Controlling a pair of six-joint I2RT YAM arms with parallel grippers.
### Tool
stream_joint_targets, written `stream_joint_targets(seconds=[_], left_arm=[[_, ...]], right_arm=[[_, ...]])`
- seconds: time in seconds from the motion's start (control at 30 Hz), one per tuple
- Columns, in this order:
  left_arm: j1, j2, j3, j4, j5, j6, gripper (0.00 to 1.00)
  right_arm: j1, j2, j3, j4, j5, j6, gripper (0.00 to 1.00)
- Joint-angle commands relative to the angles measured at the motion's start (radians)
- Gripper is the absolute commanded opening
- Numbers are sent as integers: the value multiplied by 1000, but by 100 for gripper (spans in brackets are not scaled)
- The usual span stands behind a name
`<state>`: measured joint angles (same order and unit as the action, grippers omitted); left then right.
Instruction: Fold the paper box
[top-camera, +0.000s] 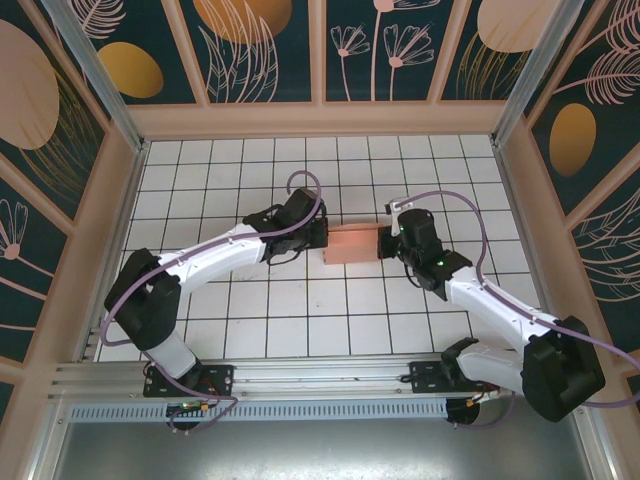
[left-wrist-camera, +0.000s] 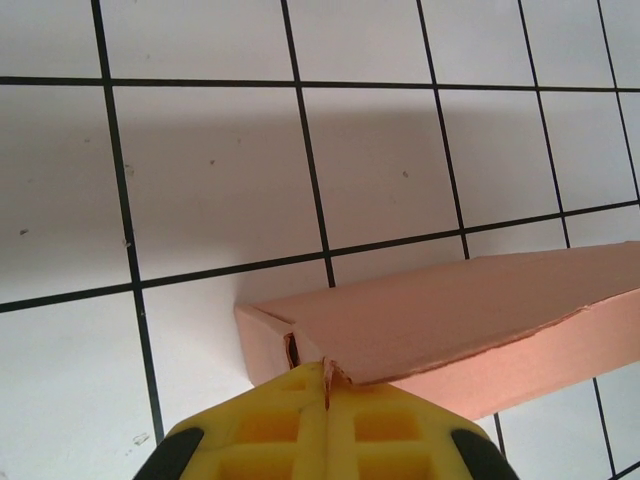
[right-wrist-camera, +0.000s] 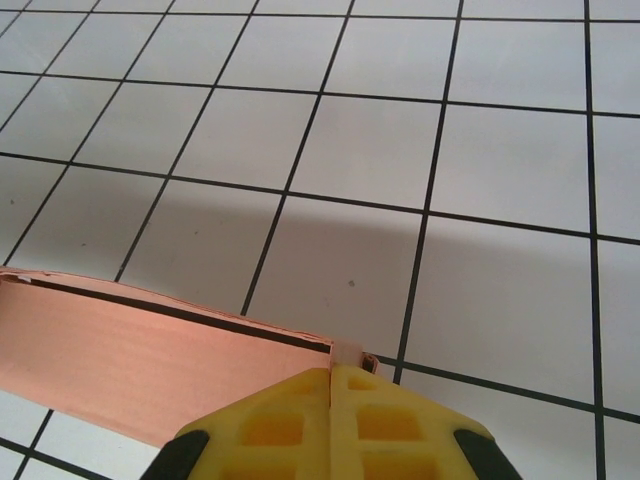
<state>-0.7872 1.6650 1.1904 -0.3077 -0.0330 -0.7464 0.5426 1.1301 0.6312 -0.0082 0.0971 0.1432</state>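
Note:
The paper box (top-camera: 352, 245) is a small salmon-pink card box in the middle of the tiled table, between both arms. My left gripper (top-camera: 318, 240) is at its left end. In the left wrist view the yellow fingers (left-wrist-camera: 290, 420) are shut on a thin edge of the paper box (left-wrist-camera: 470, 315) at its near corner. My right gripper (top-camera: 388, 242) is at the right end. In the right wrist view its yellow fingers (right-wrist-camera: 380, 420) are shut on a small tab at the corner of the paper box (right-wrist-camera: 130, 360).
The white tiled table (top-camera: 300, 180) with black grid lines spreads around the box. Pale wooden walls (top-camera: 320, 118) with patterned panels stand at the back and both sides. A metal rail (top-camera: 300, 380) carries the arm bases at the near edge.

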Motion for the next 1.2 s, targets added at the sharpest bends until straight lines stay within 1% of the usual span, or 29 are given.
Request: stream_joint_targets(seconds=[0.0, 0.07, 0.23, 0.4, 0.5, 0.63, 0.67, 0.7, 0.73, 0.77, 0.8, 0.83, 0.9, 0.93, 1.0, 1.07, 1.17], left_arm=[[-11, 43, 2, -3, 52, -4, 1], [-12, 42, -16, 22, 70, 4, 1], [-11, 37, -83, 62, 63, 20, 1], [-11, 43, -132, 105, 86, 25, 1], [-11, 81, -159, 128, 95, 18, 1], [-12, 99, -185, 152, 109, 10, 1], [-12, 101, -186, 153, 111, 10, 0], [-12, 103, -187, 154, 113, 11, 0], [-12, 102, -186, 156, 113, 13, 0], [-12, 101, -185, 154, 110, 20, 0], [-13, 101, -183, 149, 106, 27, 0], [-13, 101, -182, 145, 102, 33, 0], [-13, 104, -176, 130, 89, 43, 0], [-12, 105, -174, 126, 86, 46, 0], [-14, 107, -166, 122, 90, 54, 0], [-13, 109, -158, 125, 95, 58, 0], [-14, 115, -146, 124, 102, 67, 0]], right_arm=[[26, -2, -31, 66, -28, 28, 0], [26, -13, -59, 92, -30, 26, 0], [26, -61, -164, 201, -42, 19, 0], [26, -77, -278, 325, -55, 4, 0], [25, -80, -347, 409, -47, 2, 0], [26, -82, -376, 440, -43, 3, 0], [25, -88, -366, 432, -48, -3, 2], [25, -99, -354, 419, -47, -6, 7], [25, -113, -345, 410, -48, -9, 15], [25, -132, -333, 403, -53, -15, 25], [25, -156, -323, 398, -58, -22, 38], [25, -175, -315, 394, -59, -24, 47], [23, -223, -295, 390, -51, -22, 62], [23, -236, -285, 387, -45, -20, 67], [22, -257, -251, 367, -14, -9, 72], [18, -254, -215, 350, 27, 23, 73], [10, -203, -150, 313, 58, 100, 73]])
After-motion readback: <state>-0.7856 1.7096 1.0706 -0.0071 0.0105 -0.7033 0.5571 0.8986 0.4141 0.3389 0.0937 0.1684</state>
